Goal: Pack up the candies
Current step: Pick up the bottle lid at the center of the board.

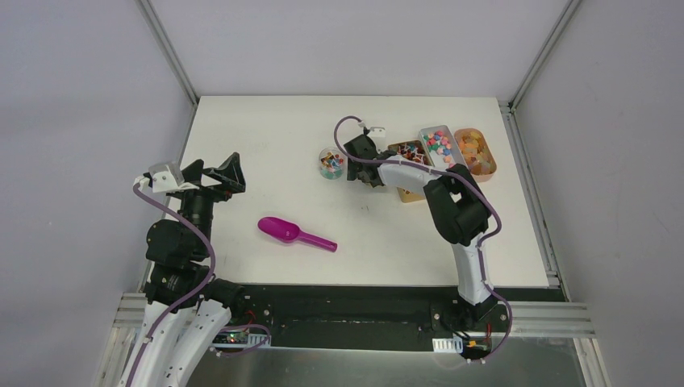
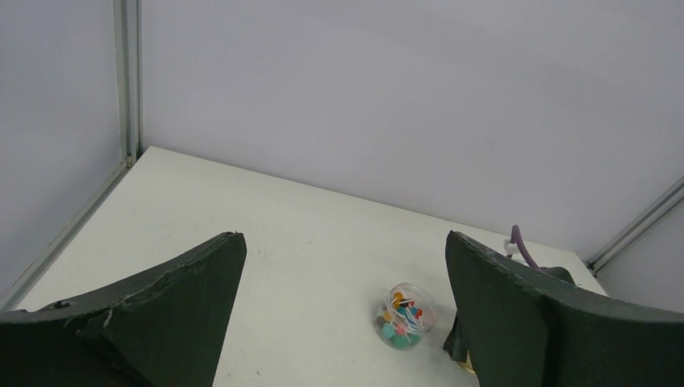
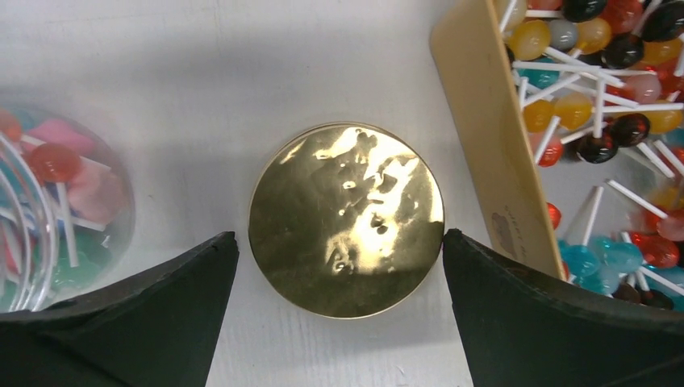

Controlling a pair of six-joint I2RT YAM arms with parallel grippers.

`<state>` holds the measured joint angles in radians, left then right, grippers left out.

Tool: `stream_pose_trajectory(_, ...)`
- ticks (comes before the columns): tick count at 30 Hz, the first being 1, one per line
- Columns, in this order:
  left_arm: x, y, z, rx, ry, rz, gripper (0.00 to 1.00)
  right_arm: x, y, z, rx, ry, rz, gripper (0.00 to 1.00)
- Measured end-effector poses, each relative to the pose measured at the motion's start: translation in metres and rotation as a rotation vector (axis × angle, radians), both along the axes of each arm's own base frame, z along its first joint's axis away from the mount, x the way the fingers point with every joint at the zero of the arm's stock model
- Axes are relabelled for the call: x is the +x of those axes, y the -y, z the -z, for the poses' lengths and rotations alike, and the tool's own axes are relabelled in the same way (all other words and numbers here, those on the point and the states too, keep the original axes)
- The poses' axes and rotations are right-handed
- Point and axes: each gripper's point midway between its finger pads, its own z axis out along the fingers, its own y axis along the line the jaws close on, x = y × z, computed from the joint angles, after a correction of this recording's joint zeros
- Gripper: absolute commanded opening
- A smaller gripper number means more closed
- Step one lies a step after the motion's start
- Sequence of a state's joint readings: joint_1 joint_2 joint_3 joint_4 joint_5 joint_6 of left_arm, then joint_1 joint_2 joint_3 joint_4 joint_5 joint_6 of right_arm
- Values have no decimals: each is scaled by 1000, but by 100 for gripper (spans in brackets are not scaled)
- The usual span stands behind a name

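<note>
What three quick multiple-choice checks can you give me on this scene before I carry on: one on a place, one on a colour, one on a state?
1. Where does the gold lid lie?
A. Flat between the clear jar and the lollipop tray
B. On top of the jar
C. Inside the tray

2. What colour is the scoop?
A. Yellow
B. Purple
C. Green

3. How is the right tool?
A. Shut on the lid
B. Shut on a lollipop
C. Open, one finger on either side of the lid

Key:
1 A: the right wrist view shows the lid with the jar on its left and the tray on its right.
2 B: the top view shows it plainly.
3 C: its fingers stand wide apart, with the lid between them.
</note>
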<state>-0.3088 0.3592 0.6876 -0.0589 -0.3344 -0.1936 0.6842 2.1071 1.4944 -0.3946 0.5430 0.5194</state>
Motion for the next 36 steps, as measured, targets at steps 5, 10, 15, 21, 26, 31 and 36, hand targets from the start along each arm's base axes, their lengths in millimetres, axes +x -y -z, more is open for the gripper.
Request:
stream_pose_trajectory(5,0,0,0,0,0,0,99,6,-13,4,56,34,-46,96)
stream_pose_trajectory(10,0,0,0,0,0,0,99,8,-17,4,67,53,-78,96)
stream_pose_trajectory(15,0,0,0,0,-1,0,99,9,-16,4,54,53,-98,91)
stream_pose_trajectory(21,13,7,7,18,-34,13,99,11,-17,4,43,52,-135,79)
stream_pose_trajectory(26,44,20,42,36,-172,31,99,7,-13,3,42,50,-178,73)
stream_pose_trajectory(31,73,41,71,55,-335,92,99,1,-7,-2,7,37,-234,72)
stream_pose_trajectory(36,104,61,79,30,-445,179,97,1,-9,-26,-5,58,-300,72)
